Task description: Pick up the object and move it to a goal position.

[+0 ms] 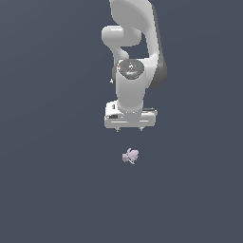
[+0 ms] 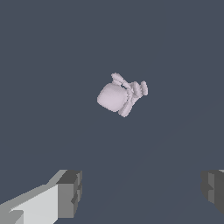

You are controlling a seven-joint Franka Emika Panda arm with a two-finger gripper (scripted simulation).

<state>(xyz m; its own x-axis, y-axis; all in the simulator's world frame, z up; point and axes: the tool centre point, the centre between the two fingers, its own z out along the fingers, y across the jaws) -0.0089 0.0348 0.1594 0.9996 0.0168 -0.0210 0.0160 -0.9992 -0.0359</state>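
In the exterior view we see the white arm [image 1: 135,52] reaching down through the middle of the picture, ending in the gripper [image 1: 129,129]. The gripper's broad white body sits level, and two short dark fingertips [image 1: 118,128] poke out beneath it, one near each end of the body, so they stand spread apart with nothing between them. The object [image 1: 130,155] is a tiny pale pink-lilac lump with small protrusions. It lies on the plain dark grey-blue floor [image 1: 47,190] just below the gripper in this picture, roughly in line with the gap between the fingertips, and it is clearly apart from them. We cannot tell from this view how high the gripper hangs above the floor.

In the wrist view we see the object [image 2: 120,94] more plainly: a rounded smooth body on one side and a cluster of small stubby knobs on the other. It lies alone on the floor [image 2: 43,52], well clear of the gripper [image 2: 142,188]. The two grey fingers [image 2: 70,192] show at opposite sides of the frame, wide apart, one with a white link behind it and the other only partly in frame. Neither finger touches the object, and the span between them is far wider than the object itself. The object lies ahead of the fingers rather than between them.
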